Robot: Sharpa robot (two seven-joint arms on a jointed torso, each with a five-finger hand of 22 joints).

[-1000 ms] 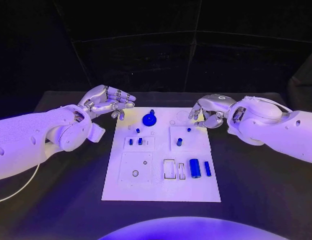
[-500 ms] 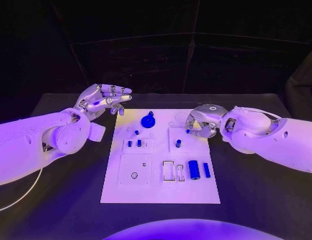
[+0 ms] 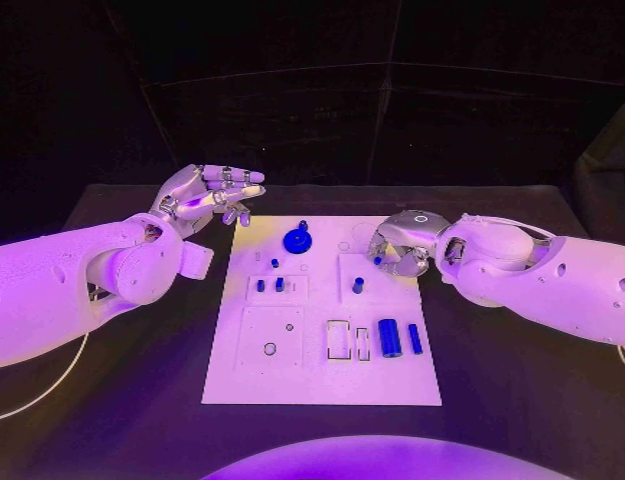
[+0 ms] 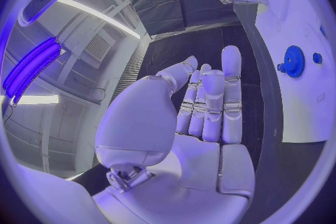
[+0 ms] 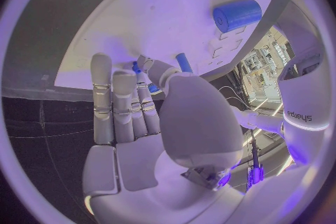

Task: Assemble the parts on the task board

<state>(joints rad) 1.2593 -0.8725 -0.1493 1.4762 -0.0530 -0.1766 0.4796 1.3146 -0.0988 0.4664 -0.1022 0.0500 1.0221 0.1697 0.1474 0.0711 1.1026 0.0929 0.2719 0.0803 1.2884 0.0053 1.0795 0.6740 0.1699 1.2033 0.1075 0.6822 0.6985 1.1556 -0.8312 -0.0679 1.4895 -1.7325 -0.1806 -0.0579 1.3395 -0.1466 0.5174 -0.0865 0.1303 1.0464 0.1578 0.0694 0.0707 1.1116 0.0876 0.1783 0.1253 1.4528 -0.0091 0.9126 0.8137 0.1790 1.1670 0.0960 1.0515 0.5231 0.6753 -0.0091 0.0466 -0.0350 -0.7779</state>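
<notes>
My right hand (image 3: 403,243) hangs over the far-right part of the white rectangular task board (image 3: 324,385), fingers pointing down and close together – nothing in them that I can see in the right wrist view. Just under those fingertips stands a small blue peg (image 3: 377,261), upright, long axis vertical; it sits on the near-left side of my fingers, almost touching, maybe partly hidden by them. A second short blue peg (image 3: 357,285) stands just nearer me on the same raised square. My left hand (image 3: 208,196) is held up off the board's far-left corner, palm facing sideways, fingers nearly straight and side by side, empty – well apart from any part. The blue toothed gear (image 3: 299,240) lies between the two hands, nearer my left. So the right hand is plainly the closer one to the peg; my guess is the next move is a short drop and pinch from above, along the peg's upright axis.
</notes>
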